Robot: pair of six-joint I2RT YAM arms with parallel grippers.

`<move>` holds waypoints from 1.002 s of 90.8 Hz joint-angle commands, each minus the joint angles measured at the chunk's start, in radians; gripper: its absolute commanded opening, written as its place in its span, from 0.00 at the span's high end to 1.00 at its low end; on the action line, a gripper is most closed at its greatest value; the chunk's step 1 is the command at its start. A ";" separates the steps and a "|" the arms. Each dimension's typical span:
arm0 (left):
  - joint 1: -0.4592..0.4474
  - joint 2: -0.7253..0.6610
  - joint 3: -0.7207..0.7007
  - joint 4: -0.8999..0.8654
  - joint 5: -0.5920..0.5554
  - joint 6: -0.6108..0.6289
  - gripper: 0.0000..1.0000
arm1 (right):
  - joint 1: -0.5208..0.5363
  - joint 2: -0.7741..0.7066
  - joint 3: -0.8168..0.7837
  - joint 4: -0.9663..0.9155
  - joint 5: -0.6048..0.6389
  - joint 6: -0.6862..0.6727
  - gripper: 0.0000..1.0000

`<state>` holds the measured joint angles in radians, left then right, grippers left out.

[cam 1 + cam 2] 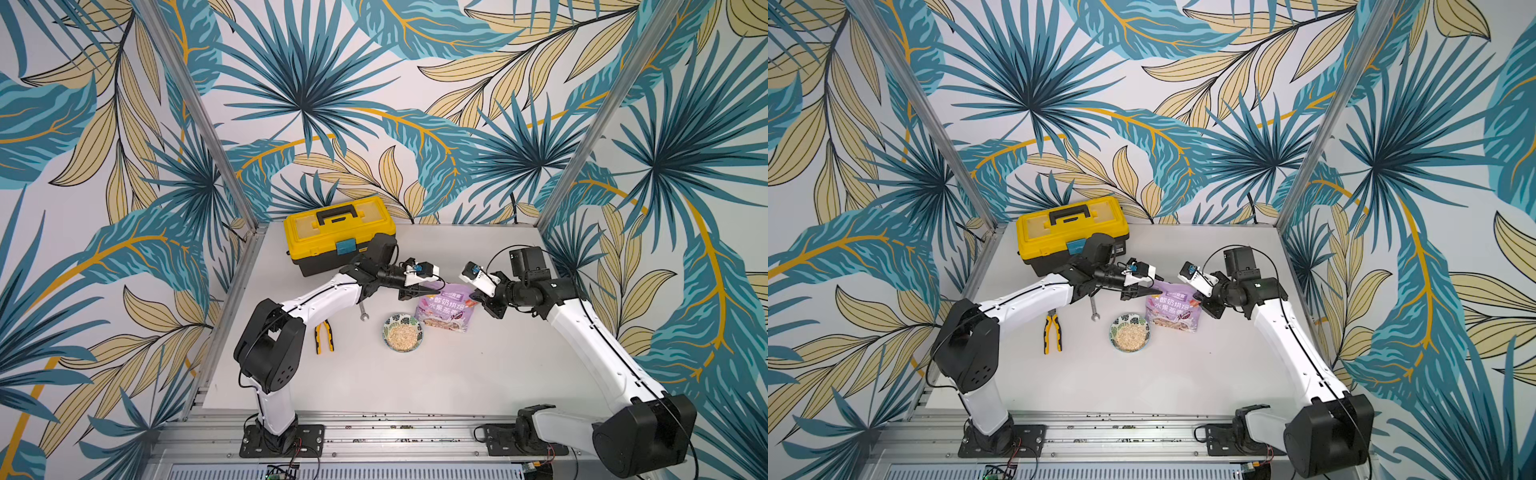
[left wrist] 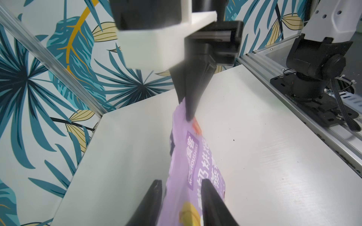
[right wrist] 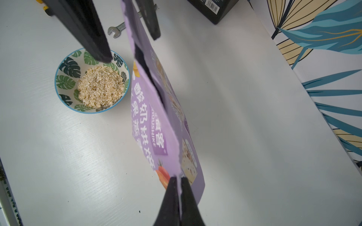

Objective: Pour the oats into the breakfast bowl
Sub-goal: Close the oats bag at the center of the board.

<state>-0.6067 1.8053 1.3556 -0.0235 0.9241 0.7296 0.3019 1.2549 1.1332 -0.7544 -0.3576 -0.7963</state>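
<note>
The right gripper (image 3: 179,181) is pinched tight on one top corner of the oat pouch (image 3: 148,109), with only a thin sliver of purple foil showing between its black fingers. The left gripper (image 2: 181,185) sits at the opposite top corner with its jaws parted. One finger stands on each side of the pouch's upper edge, and a gap shows beside the foil.

The pouch is lilac-purple foil with white Chinese lettering, a darker purple brand label, a banana picture and an orange fruit picture. Its top edge is ragged and torn open, and the mouth gapes a little onto a dark inside. It stands upright near the middle of the white bench (image 1: 457,374), its base apparently down on the surface.

The breakfast bowl (image 3: 67,72) sits just beside the pouch, on the side toward the bench's left and near edges. It is white with green monstera leaves and a blue rim, and holds a heap of pale beige oats (image 3: 100,86).

Further left lie a wrench (image 1: 363,311) and yellow-handled pliers (image 1: 324,338). A yellow toolbox (image 1: 338,232) sits near the bench's far left corner.
</note>
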 commanded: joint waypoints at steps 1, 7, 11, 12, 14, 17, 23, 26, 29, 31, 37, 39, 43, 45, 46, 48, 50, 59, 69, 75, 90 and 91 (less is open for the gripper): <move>-0.011 0.032 0.034 0.044 0.010 -0.026 0.70 | -0.006 -0.010 0.005 -0.006 -0.023 0.017 1.00; -0.014 0.045 0.049 0.044 0.016 -0.032 0.78 | -0.005 -0.012 0.002 -0.004 -0.019 0.019 1.00; -0.015 0.050 0.056 0.039 0.017 -0.031 0.84 | -0.004 -0.015 0.002 -0.003 -0.018 0.020 1.00; -0.015 0.050 0.058 0.038 0.016 -0.030 0.85 | -0.005 -0.015 0.002 -0.003 -0.019 0.021 1.00; -0.015 0.052 0.061 0.035 0.015 -0.028 0.88 | -0.006 -0.016 0.002 -0.003 -0.020 0.022 0.99; -0.015 0.053 0.063 0.030 0.012 -0.022 0.93 | -0.005 -0.018 0.001 -0.002 -0.019 0.023 0.98; -0.015 0.052 0.063 0.015 0.001 -0.004 1.00 | -0.005 -0.021 0.003 -0.001 -0.021 0.022 0.96; -0.015 0.051 0.062 0.005 -0.002 0.003 1.00 | -0.005 -0.023 0.003 0.002 -0.022 0.022 0.96; -0.015 0.048 0.062 -0.004 -0.006 0.011 1.00 | -0.005 -0.024 0.001 0.003 -0.022 0.023 0.96; -0.015 0.047 0.061 -0.010 -0.008 0.017 1.00 | -0.004 -0.024 0.002 0.004 -0.022 0.022 0.96; -0.012 0.040 0.053 -0.013 -0.011 0.021 1.00 | -0.005 -0.023 -0.001 0.007 -0.017 0.021 0.96; -0.009 0.037 0.051 -0.013 -0.010 0.019 1.00 | -0.005 -0.022 -0.001 0.007 -0.016 0.021 0.96; -0.002 0.033 0.048 -0.010 -0.008 0.007 1.00 | -0.005 -0.020 -0.002 0.007 -0.015 0.021 0.96; 0.003 0.031 0.045 -0.007 -0.008 -0.001 0.96 | -0.005 -0.020 -0.001 0.006 -0.015 0.021 0.96; 0.005 0.031 0.045 -0.007 -0.006 -0.003 0.93 | -0.004 -0.020 -0.001 0.005 -0.015 0.021 0.95; 0.011 0.029 0.042 -0.007 -0.003 -0.007 0.88 | -0.005 -0.021 0.001 0.004 -0.016 0.020 0.95; 0.016 0.026 0.040 -0.007 -0.002 -0.010 0.82 | -0.005 -0.021 0.001 0.004 -0.017 0.021 0.96; 0.038 0.014 0.018 -0.010 -0.003 -0.007 0.70 | -0.006 -0.028 -0.002 0.009 -0.018 0.017 0.95; 0.058 0.009 0.010 -0.024 0.013 -0.001 0.74 | -0.005 -0.035 -0.014 0.025 -0.015 0.018 0.96; 0.061 0.012 0.012 -0.041 0.021 0.012 0.80 | -0.004 -0.034 -0.014 0.029 -0.018 0.019 0.95; 0.060 0.022 0.016 -0.022 0.063 0.002 0.96 | -0.005 -0.027 -0.007 0.030 -0.036 0.026 0.93; 0.060 0.022 0.016 -0.018 0.065 0.000 0.97 | -0.005 -0.026 -0.006 0.029 -0.036 0.026 0.93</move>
<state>-0.5453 1.8439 1.3750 -0.0502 0.9440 0.7349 0.3008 1.2507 1.1320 -0.7559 -0.3599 -0.7887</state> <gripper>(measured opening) 0.069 0.069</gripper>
